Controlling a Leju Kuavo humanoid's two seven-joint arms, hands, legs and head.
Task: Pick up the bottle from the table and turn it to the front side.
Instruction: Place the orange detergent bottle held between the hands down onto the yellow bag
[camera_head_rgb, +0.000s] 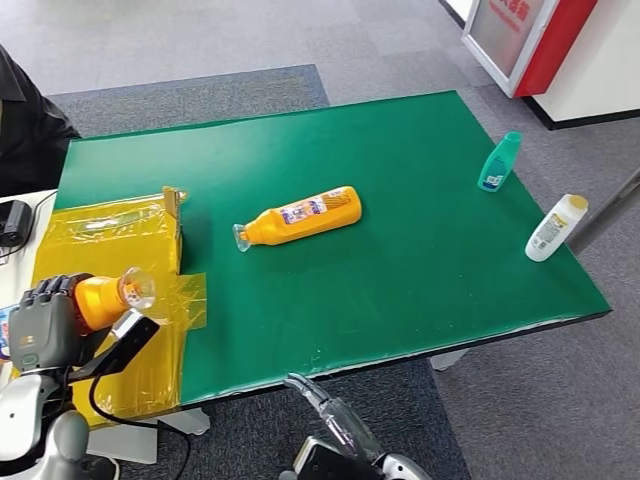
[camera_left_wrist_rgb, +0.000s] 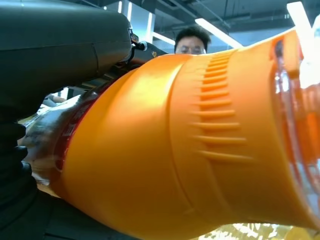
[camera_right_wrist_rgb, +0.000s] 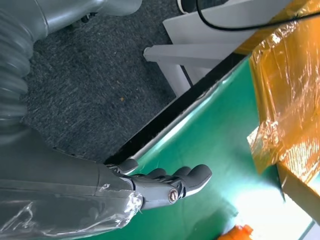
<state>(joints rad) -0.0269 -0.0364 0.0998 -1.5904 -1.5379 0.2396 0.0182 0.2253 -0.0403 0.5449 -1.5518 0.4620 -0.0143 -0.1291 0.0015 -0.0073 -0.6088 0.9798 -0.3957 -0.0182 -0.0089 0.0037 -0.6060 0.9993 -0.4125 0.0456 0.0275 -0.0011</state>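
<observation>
My left hand (camera_head_rgb: 45, 325) grips an orange bottle (camera_head_rgb: 106, 297) by its body at the table's left end, above the yellow film, with its clear cap pointing right. Close up, that bottle (camera_left_wrist_rgb: 181, 145) shows ribbed orange plastic, and the dark fingers (camera_left_wrist_rgb: 60, 40) wrap over it. A second orange bottle (camera_head_rgb: 302, 217) lies on its side in the middle of the green table (camera_head_rgb: 423, 280), label up and clear cap to the left. My right hand (camera_head_rgb: 332, 410) hovers at the table's front edge, fingers stretched out and holding nothing (camera_right_wrist_rgb: 166, 185).
A teal bottle (camera_head_rgb: 499, 161) and a white bottle with a yellow cap (camera_head_rgb: 555, 227) stand near the right edge. A box wrapped in yellow film (camera_head_rgb: 113, 235) covers the left end. A person in dark clothes (camera_head_rgb: 23, 130) sits at the far left.
</observation>
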